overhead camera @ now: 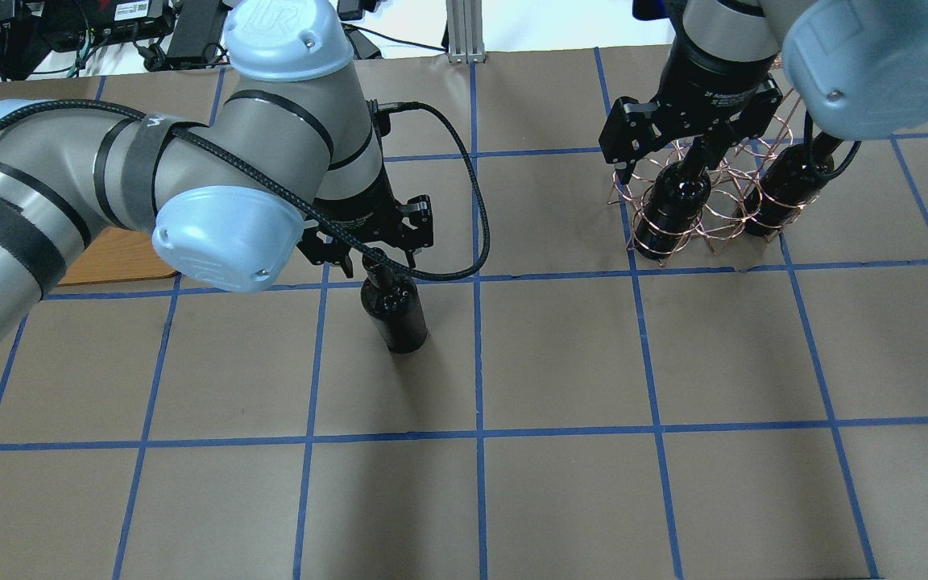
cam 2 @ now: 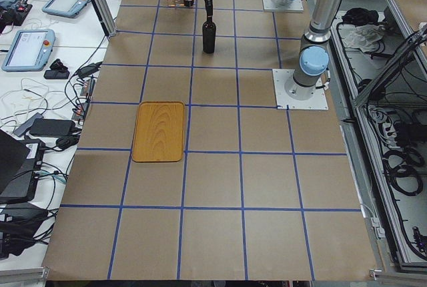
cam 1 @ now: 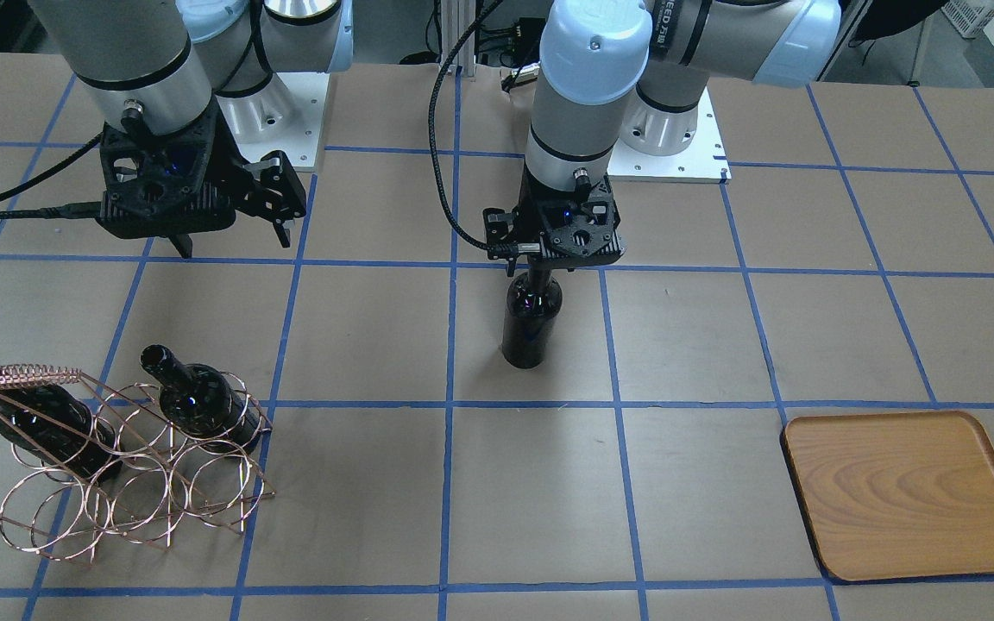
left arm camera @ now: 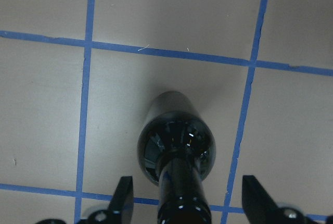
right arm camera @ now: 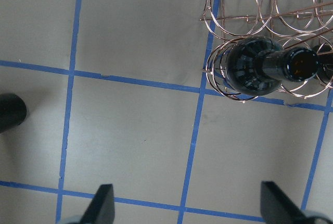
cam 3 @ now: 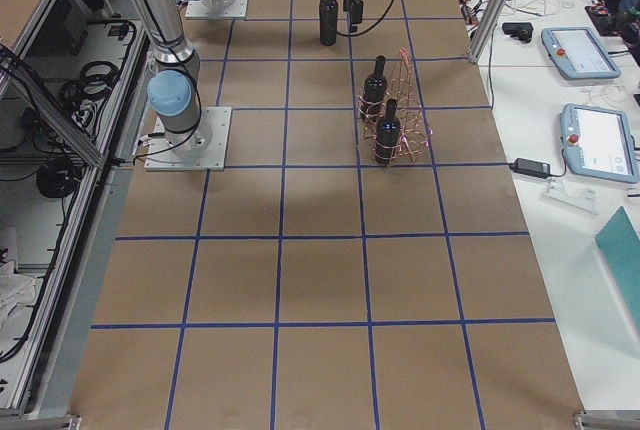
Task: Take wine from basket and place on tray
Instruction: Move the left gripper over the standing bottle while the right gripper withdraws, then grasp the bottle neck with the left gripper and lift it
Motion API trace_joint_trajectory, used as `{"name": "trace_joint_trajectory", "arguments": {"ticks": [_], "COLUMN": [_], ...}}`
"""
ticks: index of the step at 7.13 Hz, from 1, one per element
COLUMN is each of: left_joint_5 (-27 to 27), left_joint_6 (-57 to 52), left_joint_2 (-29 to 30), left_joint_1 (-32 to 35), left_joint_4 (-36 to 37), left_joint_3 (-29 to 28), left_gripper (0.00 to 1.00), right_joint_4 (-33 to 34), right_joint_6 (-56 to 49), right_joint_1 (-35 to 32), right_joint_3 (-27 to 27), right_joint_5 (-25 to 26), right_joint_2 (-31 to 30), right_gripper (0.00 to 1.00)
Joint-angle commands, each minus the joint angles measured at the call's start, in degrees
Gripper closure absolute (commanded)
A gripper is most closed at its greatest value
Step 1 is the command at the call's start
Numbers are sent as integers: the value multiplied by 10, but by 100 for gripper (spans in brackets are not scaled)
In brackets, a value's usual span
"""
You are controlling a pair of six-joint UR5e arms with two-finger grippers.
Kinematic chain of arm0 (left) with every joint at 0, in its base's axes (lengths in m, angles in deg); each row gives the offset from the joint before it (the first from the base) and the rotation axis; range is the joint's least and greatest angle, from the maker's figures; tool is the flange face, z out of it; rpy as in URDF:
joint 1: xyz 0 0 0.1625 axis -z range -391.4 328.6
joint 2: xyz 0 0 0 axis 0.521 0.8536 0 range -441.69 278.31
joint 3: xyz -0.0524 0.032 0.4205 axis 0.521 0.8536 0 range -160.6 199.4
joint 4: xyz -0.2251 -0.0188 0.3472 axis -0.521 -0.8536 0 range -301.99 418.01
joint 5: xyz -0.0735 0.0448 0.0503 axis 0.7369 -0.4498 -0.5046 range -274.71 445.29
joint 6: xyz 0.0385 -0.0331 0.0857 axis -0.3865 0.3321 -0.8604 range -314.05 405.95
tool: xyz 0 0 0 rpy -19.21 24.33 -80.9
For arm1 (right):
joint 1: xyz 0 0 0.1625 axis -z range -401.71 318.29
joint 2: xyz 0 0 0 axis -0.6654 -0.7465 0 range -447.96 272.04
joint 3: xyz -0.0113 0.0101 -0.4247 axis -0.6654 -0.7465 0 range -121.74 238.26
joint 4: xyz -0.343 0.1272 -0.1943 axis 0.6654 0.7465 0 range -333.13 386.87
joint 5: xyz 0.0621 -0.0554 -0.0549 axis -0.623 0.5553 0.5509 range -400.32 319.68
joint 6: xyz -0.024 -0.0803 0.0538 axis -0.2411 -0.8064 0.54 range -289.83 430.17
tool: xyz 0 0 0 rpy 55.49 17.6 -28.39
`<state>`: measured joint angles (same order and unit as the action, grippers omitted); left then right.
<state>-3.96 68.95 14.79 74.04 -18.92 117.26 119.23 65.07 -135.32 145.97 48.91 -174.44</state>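
Right, nearest the operators' edge I am looking at the tray (cam 1: 907,496), a flat rounded-rectangular piece of light-brown wood with swirling grain and a low raised rim, lying on the robot's left side of the table (cam 1: 359,517), which is wearing matte brown paper gridded with blue tape. Level with it on the robot's right, the basket (cam 1: 130,457) is sitting, a copper-coloured lattice of thin joined wire rings with a coiled handle (cam 1: 22,375). It is cradling one glossy bottle (cam 1: 48,423) under that coil and a second bottle (cam 1: 199,401) beside it, both upright with their necks pointing straight up. Further in, near the middle of the table and well apart from both tray and basket, the wine bottle (cam 1: 531,319) is standing upright, near-black, shiny and unlabelled. The left claw (left arm camera: 187,182) is hanging over it with its fingers (left arm camera: 124,195) spread wide on either side of the long neck, not touching the glass. Farther back, the right claw (right arm camera: 187,186) is hovering above the paper beside the basket, gaping and holding nothing.
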Motion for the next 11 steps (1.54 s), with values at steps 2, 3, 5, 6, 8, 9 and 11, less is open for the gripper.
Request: {"name": "trace_joint_trajectory", "arguments": {"ticks": [2, 3, 5, 6, 8, 9, 11], "left_joint_5": [-6, -5, -6, -6, -23, -19, -14], "left_joint_6": [0, -1, -1, -2, -37, -62, -241], "left_joint_2": [-2, -1, -2, -2, -16, -16, -20], "left_joint_1": [0, 0, -1, -1, -20, -61, -162], "left_joint_4": [-3, -3, -1, 3, -4, -29, -109], "left_joint_3": [0, 0, 0, 0, -34, -68, -143], "left_gripper": [60, 79, 100, 100, 100, 100, 100], "right_joint_4": [0, 0, 1, 2, 5, 5, 2], "right_joint_6": [0, 0, 0, 0, 0, 4, 0], "right_joint_1": [0, 0, 1, 1, 1, 2, 5], "right_joint_3": [1, 1, 0, 1, 0, 0, 1], "right_joint_5": [5, 5, 5, 3, 1, 5, 1], "right_joint_2": [0, 0, 0, 0, 0, 0, 2], "right_gripper": [0, 0, 0, 0, 0, 0, 0]}}
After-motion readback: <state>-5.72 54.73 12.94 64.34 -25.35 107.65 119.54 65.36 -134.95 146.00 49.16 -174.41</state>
